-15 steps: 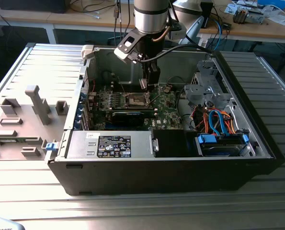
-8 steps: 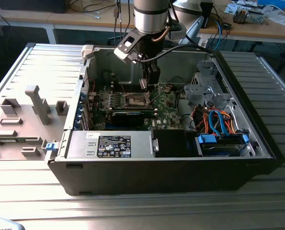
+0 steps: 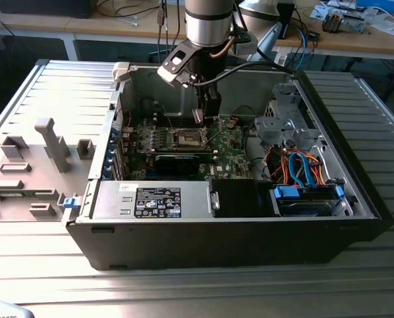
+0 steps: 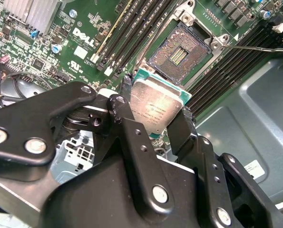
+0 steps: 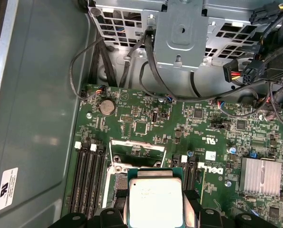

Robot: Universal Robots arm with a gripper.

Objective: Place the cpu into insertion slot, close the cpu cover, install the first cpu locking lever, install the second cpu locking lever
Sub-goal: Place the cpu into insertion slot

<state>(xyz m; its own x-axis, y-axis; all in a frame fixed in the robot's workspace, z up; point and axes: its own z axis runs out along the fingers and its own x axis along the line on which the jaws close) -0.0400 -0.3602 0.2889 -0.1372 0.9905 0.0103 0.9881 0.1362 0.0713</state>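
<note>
Inside the open black computer case (image 3: 249, 232), which lay on the ribbed grey metal table (image 3: 183, 291), the arm's black two-fingered claw (image 3: 200, 118) hung over the green motherboard (image 3: 231, 151). In both wrist views the claw (image 4: 155, 114) (image 5: 155, 211) was pinching the cpu (image 4: 153, 102) (image 5: 155, 204), a small flat square chip with a dull silver-grey metal top and a green rim. One black finger (image 4: 124, 97) pressed against each of two opposite edges. The chip was held in the air, tilted in the second wrist view, and touched nothing but the fingers.

Just beyond it lay the insertion slot (image 4: 179, 50) (image 3: 187, 138), a small square socket with a brownish-gold contact field and a metal rim. The contact field was uncovered, and the chip was near the socket but apart from it, not seated. A thin straight metal rod (image 4: 255, 47) ran out from one corner of the socket across the long black memory slots (image 4: 227, 66). More such slots (image 5: 86, 180) flanked the socket in the first wrist view.

On the exterior view's left, a grey moulded fixture (image 3: 44, 159) rested on the table beside the case.
</note>
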